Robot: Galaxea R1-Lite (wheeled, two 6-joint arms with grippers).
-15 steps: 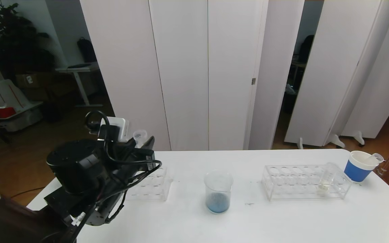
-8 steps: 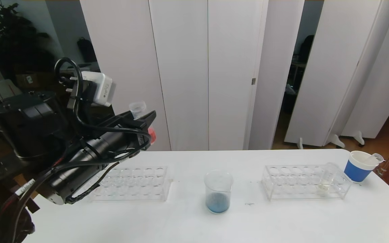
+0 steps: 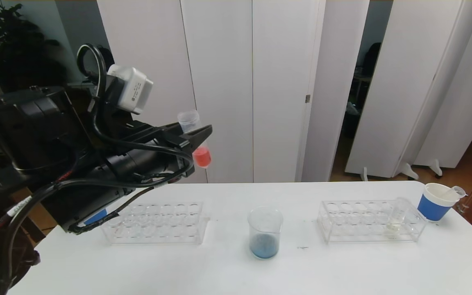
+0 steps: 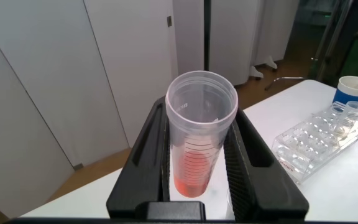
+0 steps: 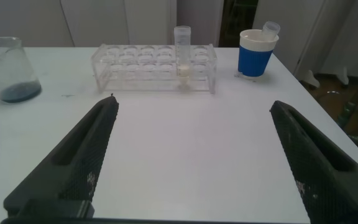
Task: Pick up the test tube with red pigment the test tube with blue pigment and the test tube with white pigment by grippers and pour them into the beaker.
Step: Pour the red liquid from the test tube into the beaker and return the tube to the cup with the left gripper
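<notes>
The table fills the lower half of the head view, white and flat. Above its left part hangs the left arm, the biggest thing in the picture, and it has climbed a good deal: 1 second ago it sat low at the lower left with its tube barely showing behind the cables, half a second ago it was mid-height, and now the left gripper reaches to left of centre, high over the table. Its claw is clamped on the test tube with red pigment, which stands nearly upright with its open mouth up and the red liquid pooled at its bottom; the left wrist view shows the tube pinched between the 2 black fingers.

Below the arm the left rack, once half hidden, now lies in full view at lower left. The right rack at lower right is unchanged and holds the test tube with white pigment, leaning slightly, near its right end. The beaker stands at lower centre between the racks, a blue layer at its bottom, unmoved. The blue-banded paper cup sits at the far right edge with a small tube in it.

The right gripper shows only in its own wrist view, its claw spread wide apart over bare table, holding nothing
</notes>
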